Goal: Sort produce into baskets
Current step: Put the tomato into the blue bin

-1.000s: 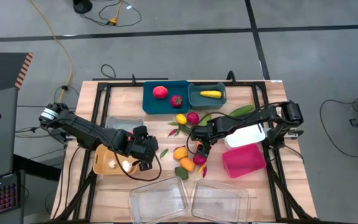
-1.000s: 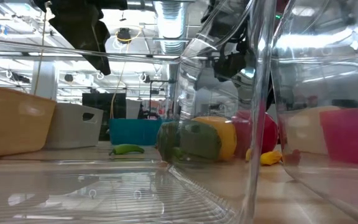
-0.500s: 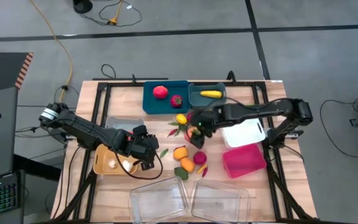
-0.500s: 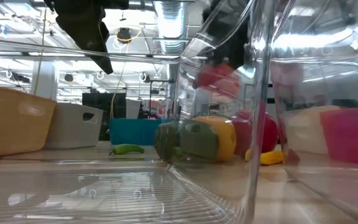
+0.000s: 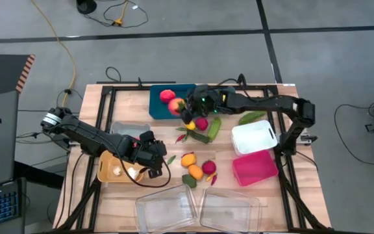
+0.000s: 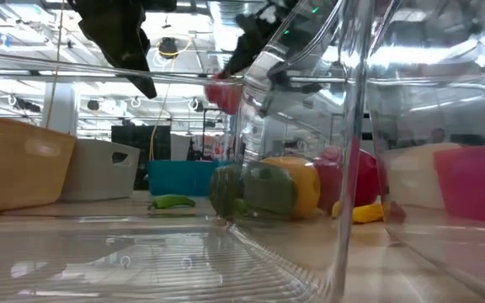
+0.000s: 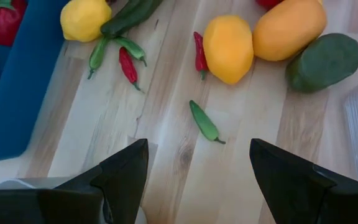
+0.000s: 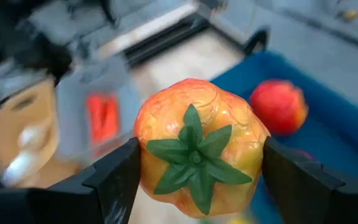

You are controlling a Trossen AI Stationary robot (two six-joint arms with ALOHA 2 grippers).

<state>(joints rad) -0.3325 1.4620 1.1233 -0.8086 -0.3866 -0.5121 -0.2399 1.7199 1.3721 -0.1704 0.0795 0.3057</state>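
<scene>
My right gripper (image 5: 179,108) is shut on an orange-red tomato-like fruit (image 8: 197,149) with a green calyx, over the large teal bin (image 5: 158,107). The fruit also shows raised in the low view (image 6: 221,93). A red apple (image 5: 167,95) lies in that bin. My left gripper (image 5: 152,156) is open and empty, above the right end of the tan bin (image 5: 109,170). In front of it on the wood lie a green chili (image 7: 204,121), a yellow mango (image 7: 227,48), an orange fruit (image 7: 288,28) and a green avocado (image 7: 322,62). My right gripper pinches the fruit between its two fingers, one on each of two opposite sides (image 8: 143,163). The calyx faces back toward the wrist. The arm reaches in from the table's right. The fruit is lifted clear, above the teal bin.
A small teal bin (image 5: 221,104) lies partly under the right arm. White (image 5: 254,138) and magenta (image 5: 254,168) bins stand at the right, a grey bin (image 5: 127,129) at the left, two clear trays (image 5: 166,208) at the near edge. More produce (image 5: 197,170) lies mid-table.
My right gripper has gone from the produce pile at mid-table toward the far edge and the left, rising, to above the large teal bin. It has carried the orange-red fruit with it, lifted clear.
</scene>
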